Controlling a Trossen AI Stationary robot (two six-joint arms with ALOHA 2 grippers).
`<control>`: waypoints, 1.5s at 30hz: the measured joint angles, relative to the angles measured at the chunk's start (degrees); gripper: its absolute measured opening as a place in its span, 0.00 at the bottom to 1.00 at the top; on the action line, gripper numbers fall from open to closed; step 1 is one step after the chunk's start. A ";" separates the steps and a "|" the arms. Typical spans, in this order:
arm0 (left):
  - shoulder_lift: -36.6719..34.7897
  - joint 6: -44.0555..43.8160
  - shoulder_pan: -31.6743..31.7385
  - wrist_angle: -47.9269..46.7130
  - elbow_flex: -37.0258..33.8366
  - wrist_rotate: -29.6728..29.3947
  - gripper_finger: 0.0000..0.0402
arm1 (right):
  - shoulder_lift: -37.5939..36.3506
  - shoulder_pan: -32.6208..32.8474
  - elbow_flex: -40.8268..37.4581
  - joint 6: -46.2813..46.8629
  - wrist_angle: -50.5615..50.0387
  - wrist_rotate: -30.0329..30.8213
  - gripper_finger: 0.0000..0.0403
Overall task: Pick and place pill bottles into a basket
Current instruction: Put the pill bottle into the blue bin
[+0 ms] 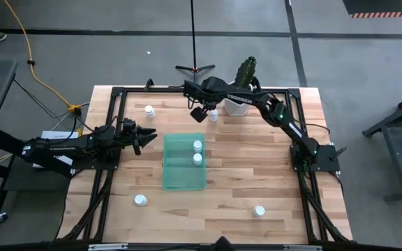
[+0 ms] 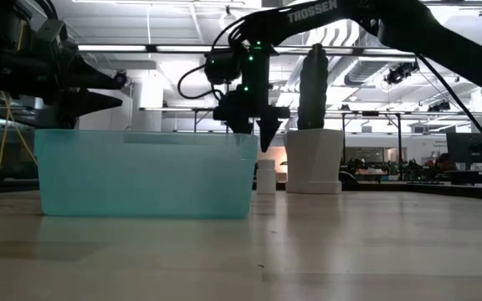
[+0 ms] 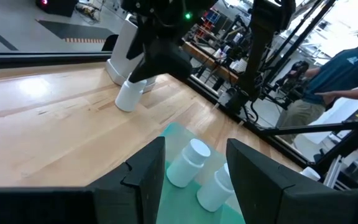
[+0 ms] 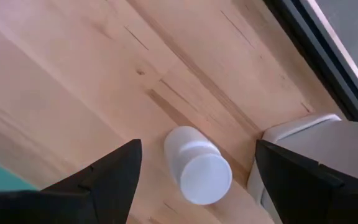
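Observation:
The green basket (image 1: pixel 183 178) stands mid-table with two white pill bottles standing in its far right part; they also show in the left wrist view (image 3: pixel 188 163). My right gripper (image 4: pixel 197 144) is open and points down over an upright bottle (image 4: pixel 197 167) beside the white cactus pot (image 1: pixel 237 104). Its fingers stand on either side of the bottle, above it, and do not touch it (image 2: pixel 255 125). My left gripper (image 1: pixel 144 137) is open and empty, level, just left of the basket.
Loose bottles stand at the far left (image 1: pixel 149 110), near left (image 1: pixel 140 201) and near right (image 1: pixel 259 210) of the table. The cactus pot (image 4: pixel 316 143) is close to my right gripper's outer finger. A person (image 3: pixel 347 68) stands beyond the table.

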 joint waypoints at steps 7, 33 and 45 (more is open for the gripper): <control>-0.01 0.13 0.00 0.00 0.00 -0.07 0.51 | 0.80 -0.75 0.00 0.02 -4.24 -1.04 0.76; -0.01 0.11 0.00 -0.03 0.00 0.14 0.51 | 5.04 -1.29 0.20 -1.24 -4.15 -3.33 0.76; -0.02 0.09 0.00 -0.04 0.00 0.17 0.51 | 5.09 -1.33 0.17 -1.41 -4.12 -4.42 0.71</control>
